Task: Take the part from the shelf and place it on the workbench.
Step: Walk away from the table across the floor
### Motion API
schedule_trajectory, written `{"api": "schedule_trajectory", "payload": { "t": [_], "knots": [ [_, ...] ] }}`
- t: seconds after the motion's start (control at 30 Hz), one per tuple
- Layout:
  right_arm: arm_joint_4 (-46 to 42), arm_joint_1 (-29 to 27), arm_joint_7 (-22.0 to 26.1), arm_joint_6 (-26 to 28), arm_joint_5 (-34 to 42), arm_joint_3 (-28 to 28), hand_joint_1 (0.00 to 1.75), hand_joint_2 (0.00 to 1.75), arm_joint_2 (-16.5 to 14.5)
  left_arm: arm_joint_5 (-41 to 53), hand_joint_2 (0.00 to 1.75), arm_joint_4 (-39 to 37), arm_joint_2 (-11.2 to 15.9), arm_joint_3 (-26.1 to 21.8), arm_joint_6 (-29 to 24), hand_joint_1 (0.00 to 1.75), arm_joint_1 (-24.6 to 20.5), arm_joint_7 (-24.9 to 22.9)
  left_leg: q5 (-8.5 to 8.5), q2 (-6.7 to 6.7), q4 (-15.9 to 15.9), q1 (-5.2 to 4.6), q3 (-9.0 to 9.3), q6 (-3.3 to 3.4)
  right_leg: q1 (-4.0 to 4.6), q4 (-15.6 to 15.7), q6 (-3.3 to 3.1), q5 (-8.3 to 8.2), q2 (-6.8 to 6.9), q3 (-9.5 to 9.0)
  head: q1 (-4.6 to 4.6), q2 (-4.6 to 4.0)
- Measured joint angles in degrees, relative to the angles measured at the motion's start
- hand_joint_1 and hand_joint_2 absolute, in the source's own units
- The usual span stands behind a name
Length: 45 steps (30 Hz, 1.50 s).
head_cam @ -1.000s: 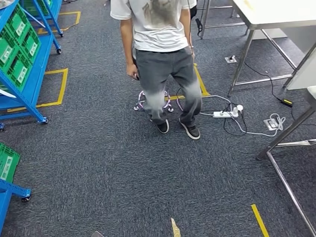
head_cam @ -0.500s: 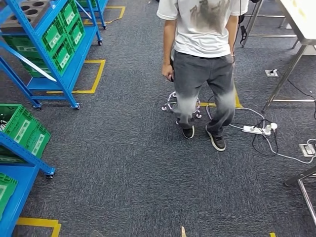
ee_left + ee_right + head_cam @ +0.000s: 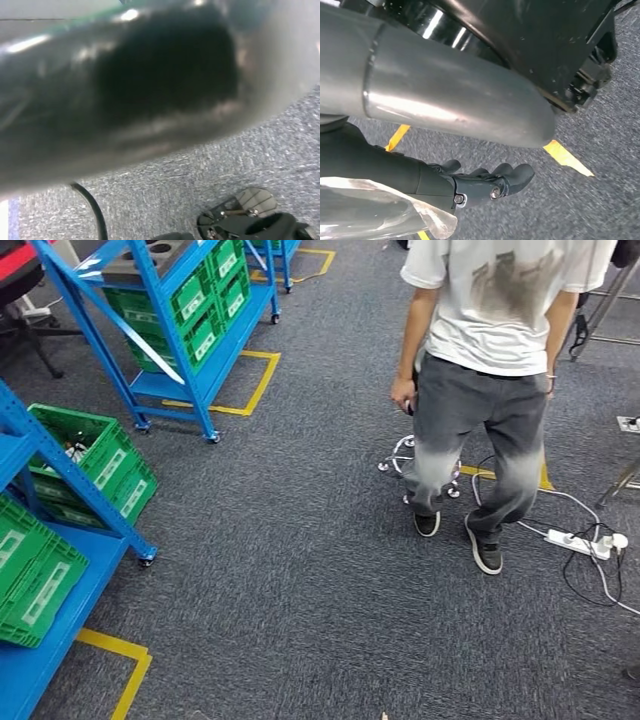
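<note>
Shelves (image 3: 189,335) of blue steel carrying green bins (image 3: 45,580) (any part inside too small to tell) flank grey carpet (image 3: 287,570) where a person (image 3: 483,390) stands; right robot hand (image 3: 486,182) hangs released, fingers loosely extended, grasping nothing; left robot hand's state cannot be told.

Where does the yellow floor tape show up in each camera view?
Head view: yellow floor tape outlines the bay of the blue shelf, upper left; another corner lies lower left.
Left wrist view: not in it.
Right wrist view: a strip lies on the floor past the fingertips of the right hand.
Shared landmark: the grey carpet.
</note>
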<state>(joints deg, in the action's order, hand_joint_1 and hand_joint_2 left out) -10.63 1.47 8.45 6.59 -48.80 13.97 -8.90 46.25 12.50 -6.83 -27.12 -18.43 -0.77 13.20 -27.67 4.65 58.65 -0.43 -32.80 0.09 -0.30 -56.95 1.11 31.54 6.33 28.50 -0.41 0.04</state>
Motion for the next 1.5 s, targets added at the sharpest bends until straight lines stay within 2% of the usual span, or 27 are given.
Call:
{"api": "schedule_trajectory", "payload": {
  "t": [0.07, 0.13, 0.2, 0.23, 0.27, 0.3, 0.37, 0.43, 0.5, 0.57, 0.6, 0.7, 0.77, 0.8, 0.87, 0.93, 1.0, 1.07, 1.1, 1.17, 1.23, 1.27, 1.3, 1.33, 1.4, 1.47, 1.5],
  "knots": [
    [0.0, 0.3, 0.0, 0.0, 0.0, 0.0, 0.0, 0.0, 0.0, 0.0, 0.0, 0.0, 0.0, 0.0, 0.0, 0.0, 0.2, 0.0, 0.05, -1.16, -0.3, 0.04, -0.05, 0.65, 0.01, 0.1, 0.54, 0.38, 0.95, -0.51, 0.03, 0.0],
    [-0.1, 0.4, 0.0, 0.0, 0.0, 0.0, 0.0, 0.0, 0.0, 0.1, 0.0, 0.0, 0.0, -0.1, 0.0, 0.0, 0.2, 0.0, 0.32, -2.44, -0.7, 0.34, 0.1, 1.36, -0.2, -1.7, 1.07, 1.9, -1.16, -0.01, 0.29, 0.0],
    [-0.1, 0.3, 0.0, 0.0, 0.0, 0.0, 0.0, 0.0, 0.0, 0.1, 0.0, 0.0, 0.0, -0.1, 0.0, 0.0, 0.1, 0.0, 0.46, -3.83, -0.8, 0.51, 0.14, 1.84, -0.37, -8.4, 1.36, 5.25, -4.67, 3.21, 0.66, 0.0],
    [-0.1, 0.2, 0.0, 0.0, 0.0, 0.0, 0.0, 0.0, 0.0, 0.1, 0.0, 0.0, 0.0, -0.1, 0.0, 0.0, 0.0, 0.0, 0.47, -4.64, -0.8, 0.51, 0.11, 1.96, -0.4, -12.5, 1.42, 6.76, -5.57, 5.4, 0.73, 0.0],
    [-0.1, 0.1, 0.0, 0.0, 0.0, 0.0, 0.0, 0.0, 0.0, 0.1, 0.0, 0.0, -0.1, -0.1, 0.0, 0.0, 0.0, 0.0, 0.45, -5.48, -0.8, 0.51, 0.13, 2.0, -0.39, -15.6, 1.46, 7.44, -6.01, 7.27, 0.75, 0.0],
    [-0.1, 0.0, -0.1, 0.0, 0.0, 0.0, 0.0, 0.0, 0.0, 0.1, 0.0, 0.0, -0.1, -0.1, 0.0, 0.0, 0.0, 0.0, 0.43, -6.32, -0.8, 0.52, 0.17, 1.99, -0.39, -16.7, 1.45, 6.95, -6.17, 8.3, 0.77, 0.0],
    [-0.1, -0.1, -0.1, 0.1, 0.0, 0.0, 0.0, 0.0, 0.0, 0.1, 0.0, 0.0, -0.1, -0.1, 0.0, 0.0, 0.1, 0.0, 0.34, -8.06, -0.7, 0.63, 0.31, 1.84, -0.5, -12.0, 1.39, 2.81, -6.82, 7.17, 0.76, 0.0],
    [0.0, -0.1, -0.1, 0.0, 0.0, 0.0, 0.0, 0.0, 0.0, 0.1, 0.0, 0.0, -0.1, -0.2, 0.0, 0.0, 0.0, 0.0, 0.09, -9.64, -0.2, 0.68, 0.2, 1.38, -0.88, -4.6, 1.31, -0.74, -9.7, 4.29, 0.75, 0.0],
    [0.0, -0.1, -0.1, 0.1, 0.0, 0.0, 0.0, 0.0, 0.0, 0.1, 0.0, 0.0, -0.1, -0.2, 0.0, 0.0, 0.0, 0.0, 0.07, -10.97, 0.0, 0.74, -0.18, 0.67, -1.02, -1.6, 0.95, -1.31, -11.67, 2.74, 0.72, 0.0],
    [0.0, 0.0, 0.0, 0.2, 0.0, 0.1, 0.0, 0.0, 0.0, 0.2, 0.0, 0.0, 0.0, -0.2, -0.1, 0.0, 0.1, 0.0, 0.33, -12.15, -0.1, 0.97, -0.5, -0.07, -0.9, -1.4, 0.17, -1.49, -10.63, 2.36, 0.72, 0.0],
    [0.0, 0.0, 0.1, 0.3, 0.0, 0.1, 0.0, 0.0, 0.0, 0.2, 0.0, 0.0, 0.0, -0.2, -0.3, 0.0, 0.3, 0.0, 0.12, -11.64, 0.2, 0.97, -0.71, -0.39, -0.91, -1.2, -0.23, -1.64, -9.94, 2.27, 0.64, 0.0],
    [0.0, 0.0, 0.5, 0.5, 0.0, 0.2, 0.0, 0.0, 0.0, 0.3, 0.0, 0.0, -0.1, -0.2, -0.8, 0.0, 0.2, 0.2, -3.72, -6.95, 6.9, 0.78, -3.81, -1.17, -0.89, -0.8, -1.18, -1.69, -7.32, 1.94, -0.08, 0.0],
    [0.0, -0.3, 0.5, 0.6, 0.0, 0.2, 0.0, 0.0, 0.0, 0.4, 0.0, 0.0, -0.1, -0.2, -1.0, 0.0, 0.1, 0.2, -6.45, -5.48, 13.7, 0.92, -6.98, -1.47, -0.68, -0.9, -1.49, -1.45, -5.36, 1.82, -0.23, 0.0],
    [0.0, -0.3, 0.5, 0.6, 0.0, 0.2, 0.0, 0.0, 0.0, 0.4, 0.0, 0.0, -0.2, -0.2, -1.0, 0.0, 0.1, 0.2, -6.55, -5.24, 15.3, 0.97, -7.68, -1.52, -0.59, -0.9, -1.55, -1.32, -4.45, 1.73, -0.24, 0.0],
    [0.0, -0.2, 0.6, 0.7, 0.0, 0.3, 0.0, 0.0, 0.0, 0.5, 0.0, 0.0, -0.2, -0.2, -1.0, 0.0, 0.4, 0.2, -3.75, -4.76, 12.0, 0.97, -5.89, -1.32, -0.47, -0.9, -1.52, -1.04, -2.95, 1.39, -0.26, 0.0],
    [0.0, -0.2, 0.7, 0.6, -0.1, 0.3, 0.0, 0.0, 0.0, 0.5, 0.0, 0.0, -0.1, -0.2, -1.0, 0.0, 0.3, 0.1, -0.63, -2.52, 4.3, 0.5, -1.98, -0.68, -0.25, -0.9, -1.21, -0.66, -1.66, 0.93, -0.28, -0.01],
    [0.0, -0.1, 0.8, 0.6, -0.2, 0.3, 0.0, 0.0, 0.0, 0.7, 0.0, 0.0, -0.1, -0.2, -1.0, 0.0, 0.1, 0.0, 0.1, -0.78, 0.2, -0.07, -0.09, 0.0, 0.03, -0.8, -0.67, -0.31, -0.45, 0.66, -0.26, -0.01],
    [0.0, 0.2, 0.8, 0.6, -0.3, 0.3, 0.0, 0.0, 0.0, 0.9, 0.0, 0.0, -0.1, -0.2, -1.0, 0.0, 0.1, -0.1, 0.02, -1.55, -0.1, -0.17, -0.16, 0.51, 0.13, -0.6, -0.09, -0.16, 0.59, 0.3, -0.24, 0.0],
    [0.0, 0.3, 0.8, 0.6, -0.4, 0.3, 0.0, 0.0, 0.0, 0.9, 0.0, 0.0, -0.1, -0.2, -1.0, 0.0, 0.3, -0.1, 0.15, -2.13, -0.4, -0.03, -0.06, 0.78, 0.07, -0.6, 0.23, 0.08, 0.06, 0.19, -0.19, 0.0],
    [0.0, 0.4, 0.8, 0.5, -0.6, 0.3, 0.0, 0.0, 0.0, 1.0, 0.0, 0.0, -0.1, -0.2, -1.0, 0.0, 0.3, -0.2, 0.48, -3.27, -0.9, 0.37, 0.19, 1.42, -0.14, -3.2, 0.78, 1.96, -2.89, 1.28, 0.01, -0.01],
    [0.0, 0.3, 0.7, 0.4, -0.7, 0.3, 0.0, 0.0, 0.0, 1.3, 0.0, 0.0, -0.1, -0.2, -1.0, 0.0, 0.1, -0.3, 0.58, -4.55, -1.0, 0.53, 0.1, 1.84, -0.34, -10.2, 1.05, 5.48, -5.68, 4.79, 0.21, -0.01],
    [0.0, 0.1, 0.7, 0.3, -0.7, 0.3, 0.0, 0.0, 0.0, 1.4, 0.0, 0.0, -0.1, -0.2, -1.0, 0.0, 0.0, -0.3, 0.58, -5.33, -1.0, 0.54, 0.05, 1.94, -0.38, -14.0, 1.14, 6.84, -6.08, 6.78, 0.25, -0.01],
    [0.0, 0.0, 0.7, 0.2, -0.8, 0.3, 0.0, 0.0, 0.0, 1.5, 0.0, 0.0, -0.1, -0.2, -1.0, 0.0, 0.0, -0.4, 0.58, -6.12, -1.0, 0.55, 0.07, 1.96, -0.38, -16.1, 1.2, 7.04, -6.19, 8.06, 0.25, -0.01],
    [0.0, -0.1, 0.6, 0.1, -0.8, 0.3, 0.0, 0.0, 0.0, 1.5, 0.0, 0.0, -0.1, -0.2, -1.1, 0.0, 0.1, -0.4, 0.56, -6.97, -0.9, 0.58, 0.11, 1.93, -0.41, -16.1, 1.25, 6.05, -6.27, 8.39, 0.27, -0.01],
    [0.0, -0.2, 0.6, 0.1, -0.9, 0.3, 0.0, 0.0, 0.0, 1.6, 0.0, 0.0, -0.1, -0.2, -1.1, 0.0, 0.2, -0.6, 0.47, -8.64, -0.7, 0.73, 0.24, 1.74, -0.6, -10.2, 1.3, 1.63, -7.14, 6.21, 0.26, 0.0],
    [0.0, -0.2, 0.7, 0.0, -0.9, 0.3, 0.0, 0.0, 0.0, 1.6, 0.0, 0.0, -0.1, -0.2, -1.1, 0.0, 0.1, -0.7, 0.26, -10.19, -0.2, 0.7, 0.02, 1.18, -0.96, -3.7, 1.27, -0.93, -9.85, 3.37, 0.28, 0.0],
    [0.1, -0.2, 0.7, 0.0, -0.9, 0.3, 0.0, 0.0, 0.0, 1.6, 0.0, 0.0, -0.1, -0.2, -1.1, 0.0, 0.0, -0.8, 0.22, -10.86, 0.0, 0.71, -0.19, 0.81, -1.04, -2.1, 1.14, -1.1, -10.81, 2.58, 0.3, 0.0]
  ]
}}
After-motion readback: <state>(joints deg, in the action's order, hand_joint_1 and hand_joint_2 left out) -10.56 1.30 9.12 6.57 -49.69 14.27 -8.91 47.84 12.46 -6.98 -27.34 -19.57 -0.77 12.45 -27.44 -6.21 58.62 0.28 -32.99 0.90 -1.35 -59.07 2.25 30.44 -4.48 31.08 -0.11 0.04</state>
